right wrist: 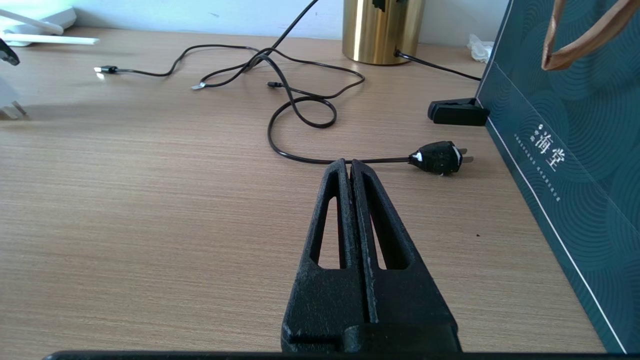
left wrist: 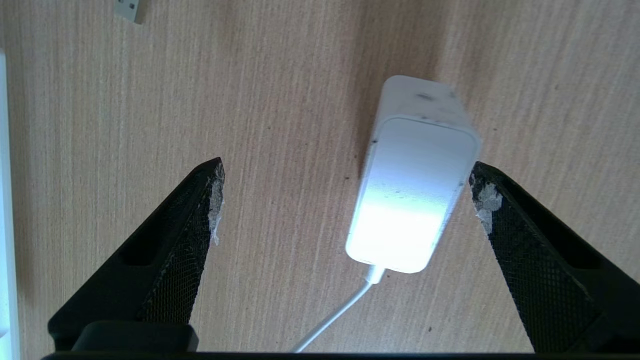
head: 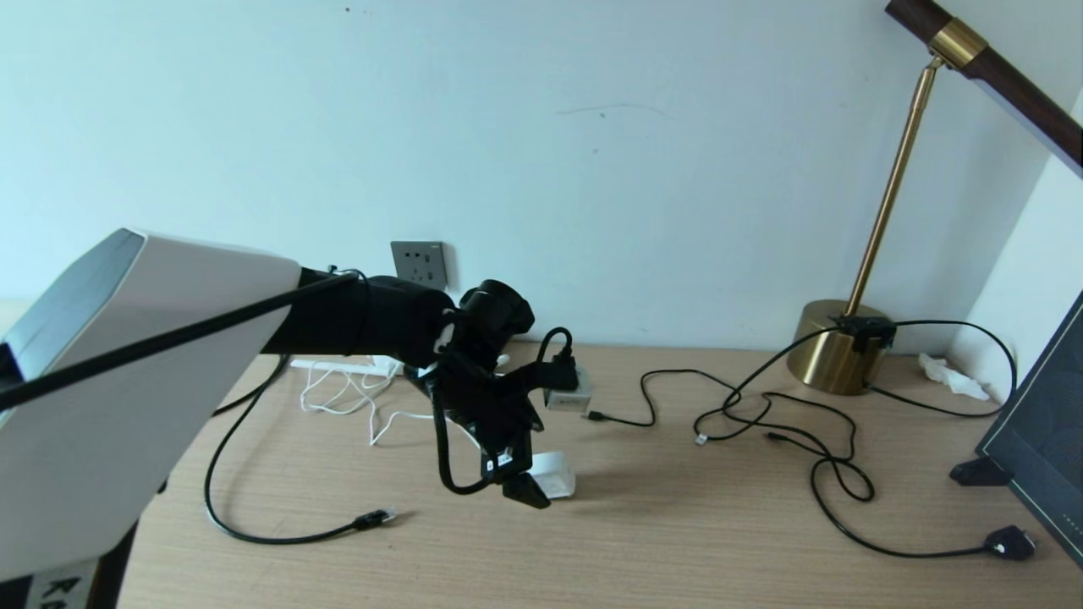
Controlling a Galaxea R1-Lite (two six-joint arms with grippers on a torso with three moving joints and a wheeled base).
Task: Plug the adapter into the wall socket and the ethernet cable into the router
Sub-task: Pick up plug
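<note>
The white adapter (head: pixel 556 474) with its thin white cord lies on the wooden desk. My left gripper (head: pixel 526 488) points down over it, open. In the left wrist view the adapter (left wrist: pixel 415 185) sits between the spread fingers of the left gripper (left wrist: pixel 346 167), close against one fingertip (left wrist: pixel 482 192). The dark grey wall socket (head: pixel 419 262) is on the wall behind the arm. The ethernet cable (head: pixel 376 517) ends on the desk in front of the arm. The router (right wrist: pixel 35 20) shows in the head view and the right wrist view. My right gripper (right wrist: pixel 348 162) hovers shut and empty.
A grey wrist camera (head: pixel 568 397) with a black cord sits on my left arm. Thin black cords (head: pixel 787 423) tangle across the desk toward a brass lamp base (head: pixel 833 348). A black plug (head: pixel 1011 542) and a dark green bag (head: pixel 1045 423) are at the right.
</note>
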